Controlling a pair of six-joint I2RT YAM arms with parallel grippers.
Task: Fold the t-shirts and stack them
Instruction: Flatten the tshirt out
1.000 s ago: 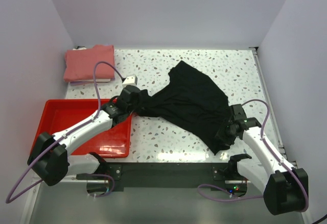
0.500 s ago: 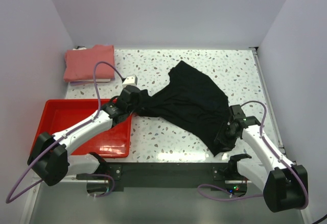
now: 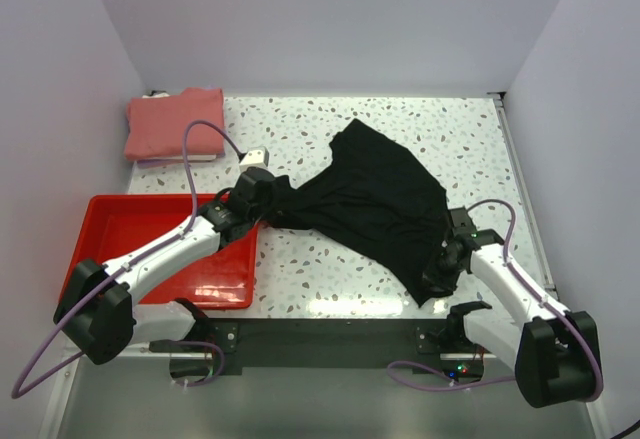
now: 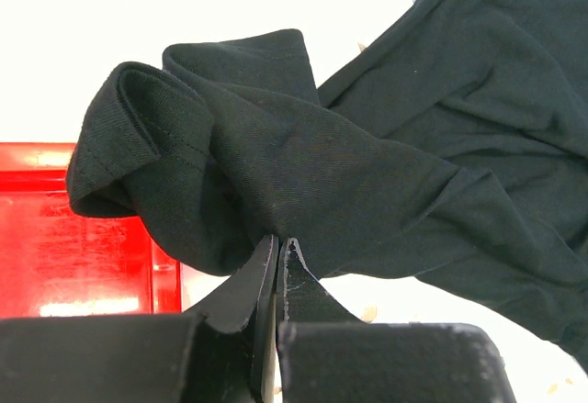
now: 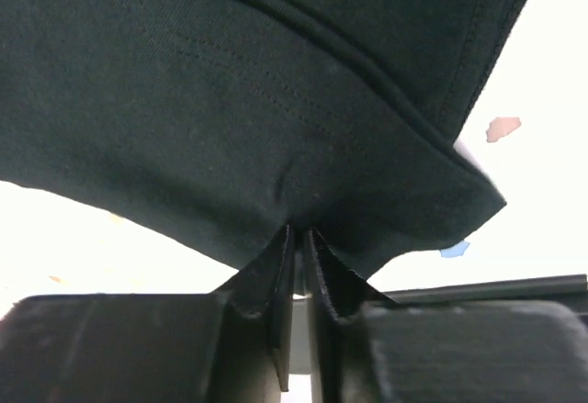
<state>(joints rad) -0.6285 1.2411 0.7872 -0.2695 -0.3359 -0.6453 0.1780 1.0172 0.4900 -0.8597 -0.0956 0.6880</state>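
Observation:
A crumpled black t-shirt [image 3: 375, 204] lies stretched across the middle of the speckled table. My left gripper [image 3: 268, 202] is shut on its left end, a bunched fold by the tray's corner; in the left wrist view the cloth [image 4: 303, 173] is pinched at the fingertips [image 4: 278, 242]. My right gripper [image 3: 440, 271] is shut on the shirt's near right corner, and the right wrist view has the hem [image 5: 303, 146] bunched between the jaws [image 5: 299, 233]. A salmon-pink t-shirt [image 3: 172, 124] lies folded at the back left.
A red plastic tray [image 3: 130, 234] sits at the left, under my left arm. White walls close in the table on the left, back and right. A dark strip [image 3: 330, 344] runs along the near edge between the arm bases.
My right gripper has slid a little towards the near left along the shirt's corner and closed on the cloth. The left arm and the shirt's left end have not moved.

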